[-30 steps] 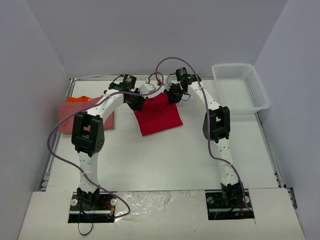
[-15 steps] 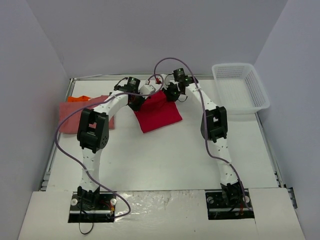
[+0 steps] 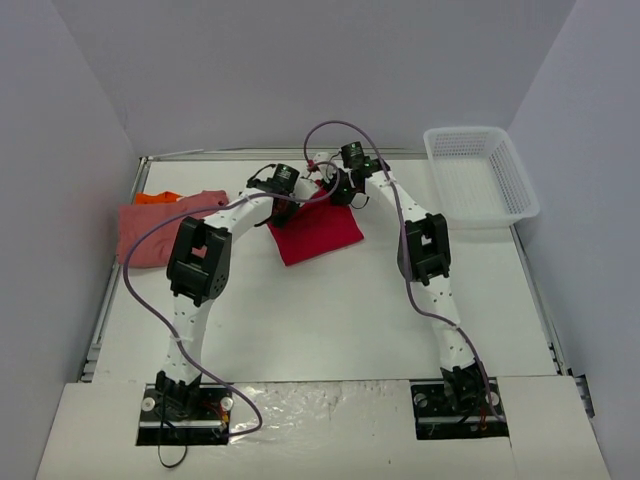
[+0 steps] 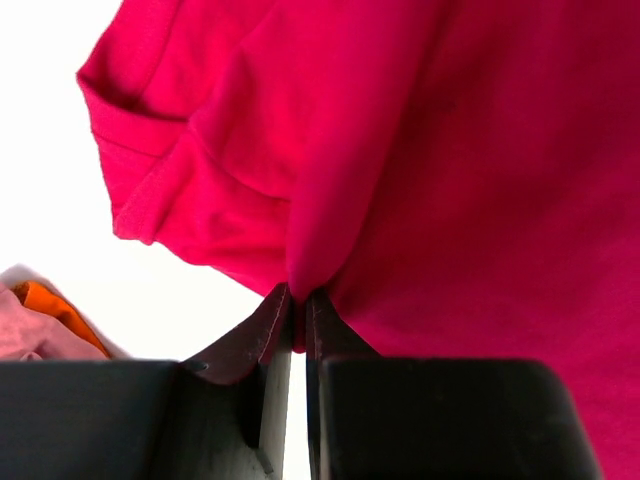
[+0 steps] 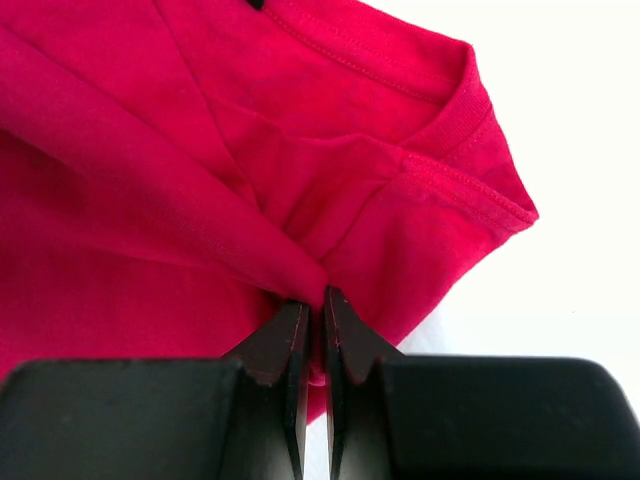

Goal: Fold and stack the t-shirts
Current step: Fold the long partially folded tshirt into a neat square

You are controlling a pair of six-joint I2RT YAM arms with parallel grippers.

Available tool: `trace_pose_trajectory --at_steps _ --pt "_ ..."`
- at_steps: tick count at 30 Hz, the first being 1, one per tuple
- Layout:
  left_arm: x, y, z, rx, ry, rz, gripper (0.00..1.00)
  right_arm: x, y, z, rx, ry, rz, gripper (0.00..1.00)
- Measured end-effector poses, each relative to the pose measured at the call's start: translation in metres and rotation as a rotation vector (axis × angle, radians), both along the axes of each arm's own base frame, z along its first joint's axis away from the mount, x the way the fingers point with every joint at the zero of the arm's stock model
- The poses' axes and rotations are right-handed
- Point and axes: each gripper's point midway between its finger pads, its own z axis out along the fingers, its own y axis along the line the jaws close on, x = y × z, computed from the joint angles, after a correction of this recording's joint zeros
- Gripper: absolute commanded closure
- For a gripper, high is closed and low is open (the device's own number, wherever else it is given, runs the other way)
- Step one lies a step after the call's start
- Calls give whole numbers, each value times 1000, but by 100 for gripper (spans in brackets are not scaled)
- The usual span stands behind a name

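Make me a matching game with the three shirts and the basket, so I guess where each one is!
Things:
1. bright red cloth t-shirt
2. salmon pink cloth t-shirt
3. orange cloth t-shirt
4. white plastic mesh basket

Places:
A. at the far right corner of the table
B. only a small bit shows, at the far left
C. pinched by the left gripper and the right gripper, in the far middle
D. lying at the left side, most of it showing

Pairs: 1-C, 2-D, 3-B, 4-A
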Motion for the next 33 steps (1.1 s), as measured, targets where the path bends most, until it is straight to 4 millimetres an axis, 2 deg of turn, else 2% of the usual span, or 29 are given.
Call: trace_pose_trajectory --at_steps 8,20,28,33 --pt "-9 -11 -10 61 6 -13 98 -3 -1 -4 11 -16 -1 100" --pt "-29 -19 -15 78 13 -46 98 -39 -14 -6 11 36 0 100" --pt "-63 -23 -16 48 65 -105 98 -83 -25 -8 13 116 6 100" --pt "-96 -25 -17 36 125 -166 98 -126 -32 -9 -5 181 15 100"
